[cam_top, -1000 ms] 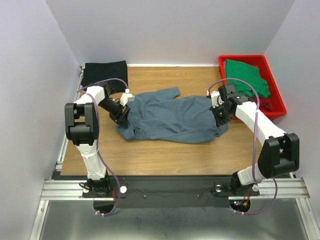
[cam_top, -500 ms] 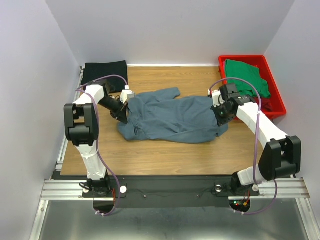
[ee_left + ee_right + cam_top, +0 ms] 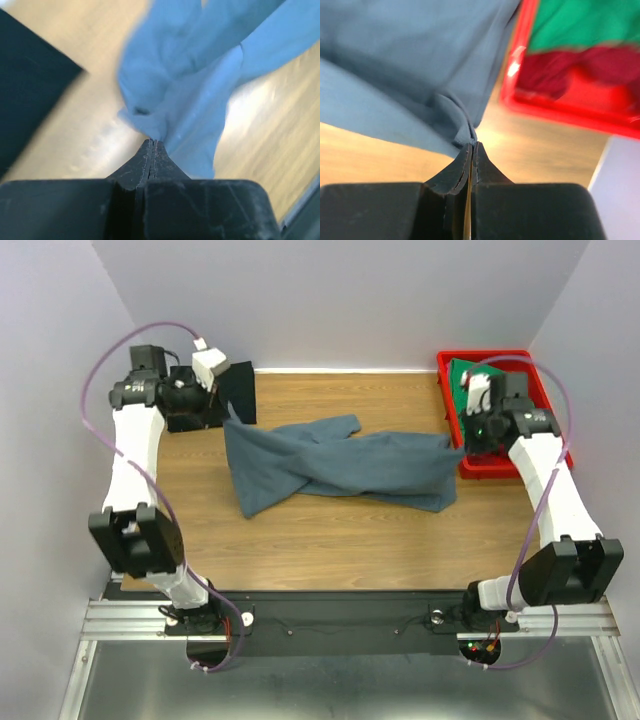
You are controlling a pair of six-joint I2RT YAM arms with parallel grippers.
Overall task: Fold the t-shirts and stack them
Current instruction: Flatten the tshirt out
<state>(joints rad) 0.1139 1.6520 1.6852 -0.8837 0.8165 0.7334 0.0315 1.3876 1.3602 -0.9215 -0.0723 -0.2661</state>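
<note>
Wood table [image 3: 330, 540] | four t-shirts: blue-grey [image 3: 340, 465], black [image 3: 240, 392], green [image 3: 580, 22], dark-red [image 3: 560, 67] | both jaws clamp blue-grey

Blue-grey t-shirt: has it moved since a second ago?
Yes. The blue-grey t-shirt rose: left corner toward the black t-shirt at the back, right corner toward the red tray.

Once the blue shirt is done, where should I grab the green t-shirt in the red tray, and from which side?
Probably pinch a raised fold of the green t-shirt from straight above. It lies bunched inside the red tray with the dark red shirt, and the tray's walls block a low sideways approach. The right hand is nearest, though now shut on the blue-grey shirt.
</note>
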